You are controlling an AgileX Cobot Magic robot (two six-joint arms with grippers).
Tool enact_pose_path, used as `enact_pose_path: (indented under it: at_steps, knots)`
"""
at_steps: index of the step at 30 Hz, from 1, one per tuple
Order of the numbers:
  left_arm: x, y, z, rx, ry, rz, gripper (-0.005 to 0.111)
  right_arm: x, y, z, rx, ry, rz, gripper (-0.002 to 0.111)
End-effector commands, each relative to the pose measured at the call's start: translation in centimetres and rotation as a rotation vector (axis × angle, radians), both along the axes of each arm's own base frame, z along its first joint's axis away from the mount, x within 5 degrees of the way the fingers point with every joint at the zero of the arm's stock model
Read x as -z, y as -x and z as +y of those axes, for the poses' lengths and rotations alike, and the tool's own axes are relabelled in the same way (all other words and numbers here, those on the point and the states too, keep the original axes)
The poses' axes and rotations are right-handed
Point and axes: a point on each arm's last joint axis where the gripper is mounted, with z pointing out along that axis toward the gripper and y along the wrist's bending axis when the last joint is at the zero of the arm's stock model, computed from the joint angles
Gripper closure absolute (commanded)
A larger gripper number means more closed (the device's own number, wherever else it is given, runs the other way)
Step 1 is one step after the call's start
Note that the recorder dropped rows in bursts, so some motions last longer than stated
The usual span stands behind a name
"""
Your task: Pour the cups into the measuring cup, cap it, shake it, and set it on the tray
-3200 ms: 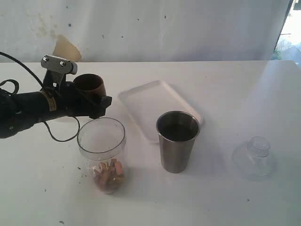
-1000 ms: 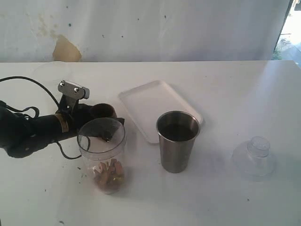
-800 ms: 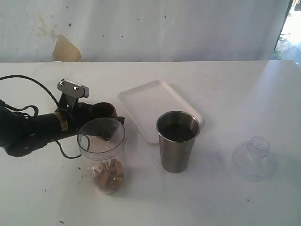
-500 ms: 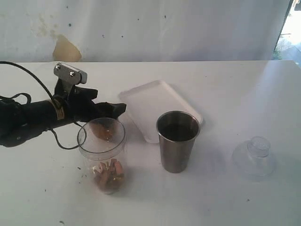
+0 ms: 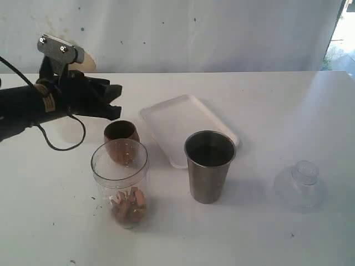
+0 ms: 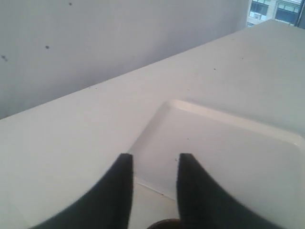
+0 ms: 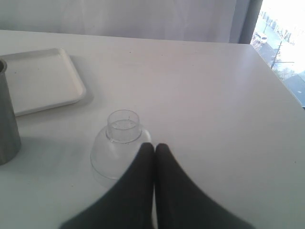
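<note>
The brown wooden cup stands upright on the table just behind the clear measuring cup, which holds pink and brown pieces at its bottom. My left gripper hovers above and left of the wooden cup, open and empty; in the left wrist view the left gripper looks over the tray, with the wooden cup's rim just showing. The steel tumbler stands in front of the white tray. My right gripper is shut and empty, well short of a clear domed cap.
The clear domed cap lies on the table at the right. The steel tumbler and the tray also show in the right wrist view. A brown stain marks the back wall behind the left arm.
The left gripper let go of the wooden cup, which now stands behind the measuring cup. The arm rose, its jaws narrowing. The right gripper has not moved.
</note>
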Motion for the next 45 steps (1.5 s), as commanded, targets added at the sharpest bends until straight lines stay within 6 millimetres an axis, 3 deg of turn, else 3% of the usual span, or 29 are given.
enact_pose_path:
  at_steps: [1, 12, 28, 32, 38, 41, 45]
  knots:
    - [-3.0, 1.1, 0.8, -0.05, -0.014, -0.017, 0.106, 0.1, 0.0, 0.0, -0.002, -0.001, -0.008, 0.108]
    - [-9.0, 4.9, 3.3, -0.173, -0.009, -0.063, 0.106, 0.1, 0.0, 0.0, -0.002, -0.001, -0.008, 0.108]
    - [-11.4, 13.9, 6.4, -0.184, 0.132, -0.196, 0.106, 0.1, 0.0, 0.0, -0.002, -0.001, -0.008, 0.108]
    - [-11.6, 15.7, 7.1, -0.191, 0.178, -0.22, 0.106, 0.1, 0.0, 0.0, -0.002, -0.001, -0.008, 0.108]
    - [-10.0, 18.1, 7.6, -0.173, 0.294, -0.198, 0.106, 0.1, 0.0, 0.0, -0.002, -0.001, -0.008, 0.108]
    - [-8.9, 19.0, 7.2, -0.092, 0.344, -0.238, 0.106, 0.1, 0.0, 0.0, -0.002, -0.001, -0.008, 0.108]
    - [-8.2, 20.4, 5.7, 0.143, 0.342, -0.337, 0.106, 0.1, 0.0, 0.0, -0.002, -0.001, -0.008, 0.108]
